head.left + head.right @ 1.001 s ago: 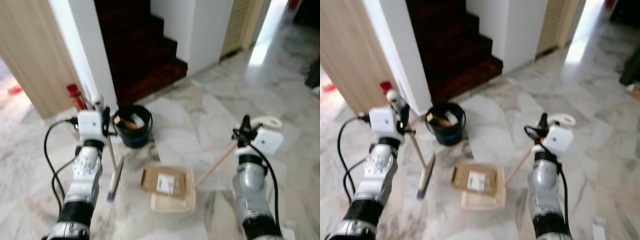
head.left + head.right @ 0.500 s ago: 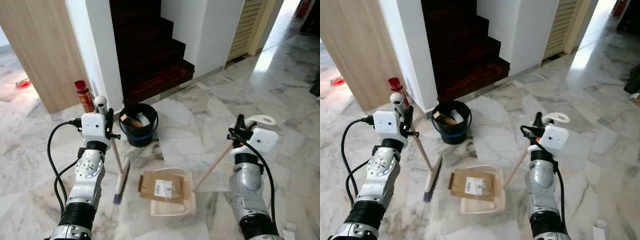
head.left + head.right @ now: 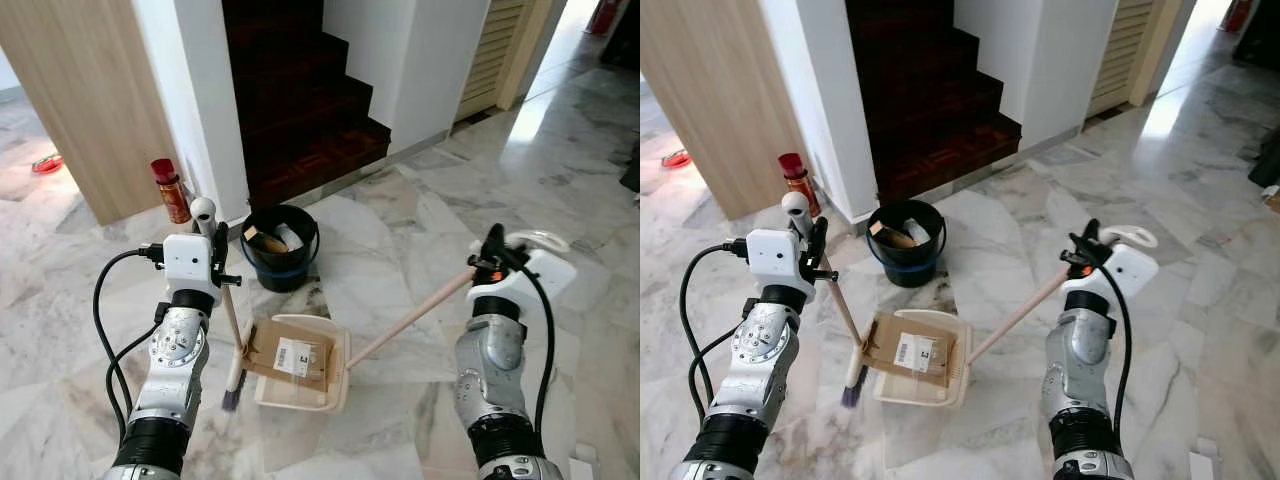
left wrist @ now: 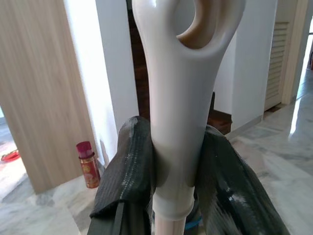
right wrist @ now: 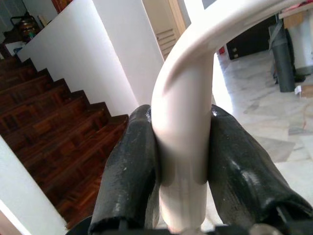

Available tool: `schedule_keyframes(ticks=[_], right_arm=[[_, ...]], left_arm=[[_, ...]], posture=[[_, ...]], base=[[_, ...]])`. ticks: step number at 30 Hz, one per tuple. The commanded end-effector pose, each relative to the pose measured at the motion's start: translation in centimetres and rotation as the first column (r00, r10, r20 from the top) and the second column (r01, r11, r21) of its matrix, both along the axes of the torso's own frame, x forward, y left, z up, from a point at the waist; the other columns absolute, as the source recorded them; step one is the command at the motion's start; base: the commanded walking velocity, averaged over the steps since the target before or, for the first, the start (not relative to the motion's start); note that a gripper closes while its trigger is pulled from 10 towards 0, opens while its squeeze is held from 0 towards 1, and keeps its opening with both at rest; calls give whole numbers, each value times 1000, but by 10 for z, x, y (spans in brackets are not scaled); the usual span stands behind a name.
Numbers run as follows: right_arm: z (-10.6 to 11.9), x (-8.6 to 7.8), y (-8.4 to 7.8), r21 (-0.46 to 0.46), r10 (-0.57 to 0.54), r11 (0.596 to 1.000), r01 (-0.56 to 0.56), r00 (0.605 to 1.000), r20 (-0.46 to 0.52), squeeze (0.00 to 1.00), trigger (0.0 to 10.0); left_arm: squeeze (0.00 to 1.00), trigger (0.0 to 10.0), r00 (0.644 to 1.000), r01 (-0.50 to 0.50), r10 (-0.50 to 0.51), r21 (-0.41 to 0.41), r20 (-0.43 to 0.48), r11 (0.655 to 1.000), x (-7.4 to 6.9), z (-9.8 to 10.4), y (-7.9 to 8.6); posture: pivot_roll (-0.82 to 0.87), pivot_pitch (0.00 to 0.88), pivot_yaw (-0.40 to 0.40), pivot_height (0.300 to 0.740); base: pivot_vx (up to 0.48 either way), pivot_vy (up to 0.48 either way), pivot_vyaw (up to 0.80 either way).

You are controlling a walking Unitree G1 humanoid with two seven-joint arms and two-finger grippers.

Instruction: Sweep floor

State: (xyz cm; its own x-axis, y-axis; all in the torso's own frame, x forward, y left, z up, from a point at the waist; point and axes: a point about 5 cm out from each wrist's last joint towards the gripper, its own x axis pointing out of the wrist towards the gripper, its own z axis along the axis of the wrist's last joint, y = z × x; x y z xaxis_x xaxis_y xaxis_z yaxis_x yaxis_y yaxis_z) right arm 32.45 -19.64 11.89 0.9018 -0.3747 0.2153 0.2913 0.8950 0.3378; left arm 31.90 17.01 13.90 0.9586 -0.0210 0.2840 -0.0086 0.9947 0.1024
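Left end effector (image 3: pixel 216 266) is clamped on the white top of a broom (image 3: pixel 232 340), its black fingers (image 4: pixel 128 166) pressed to either side of the handle. This grip keeps the stick nearly upright, so the bristle head rests on the marble floor (image 3: pixel 400 230) right at the dustpan's open left edge, ready to push rubbish in.

Right end effector (image 3: pixel 492 262) is closed round the curved white grip of a dustpan (image 3: pixel 300 366), fingers (image 5: pixel 129 166) hugging it on both sides. The long wooden shaft slants down to the cream pan, which lies flat on the floor between the two arms, likely braced there to catch what the broom sends.

In the pan lies a flattened piece of cardboard (image 3: pixel 288 354) with a white label; its print looks like a barcode and a large mark, too small to read.

Just beyond the pan stands a black bucket (image 3: pixel 282 250) already holding scraps, probably where the pan gets emptied. Near the wall's corner stands a red spray can (image 3: pixel 168 190), its label unreadable. Dark wooden stairs (image 3: pixel 300 90) rise behind.
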Motion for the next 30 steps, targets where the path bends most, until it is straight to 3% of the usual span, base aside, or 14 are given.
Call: schedule_keyframes(ticks=[1, 10, 13, 30], right_arm=[[13, 6, 0, 55, -12, 998, 8, 998, 55, 0, 10000], [12, 8, 3, 91, -3, 996, -1, 999, 48, 0, 10000], [14, 8, 5, 97, 0, 995, -6, 998, 58, 0, 10000], [50, 18, 21, 114, 51, 991, -76, 976, 210, 0, 10000]], left_arm=[[0, 10000, 998, 0, 0, 1, 58, 1000, 0, 14, 0], [0, 10000, 991, -11, 8, 23, 132, 1000, 3, 33, 0], [0, 10000, 979, -8, -4, 58, 202, 998, 2, 48, -2], [0, 10000, 956, 22, -63, 147, 285, 989, 2, 70, -19]], posture=[[95, 0, -9, 740], [98, 0, -11, 740], [99, 0, -8, 740], [100, 0, -14, 740]], base=[[0, 0, 0], [0, 0, 0], [0, 0, 0], [0, 0, 0]])
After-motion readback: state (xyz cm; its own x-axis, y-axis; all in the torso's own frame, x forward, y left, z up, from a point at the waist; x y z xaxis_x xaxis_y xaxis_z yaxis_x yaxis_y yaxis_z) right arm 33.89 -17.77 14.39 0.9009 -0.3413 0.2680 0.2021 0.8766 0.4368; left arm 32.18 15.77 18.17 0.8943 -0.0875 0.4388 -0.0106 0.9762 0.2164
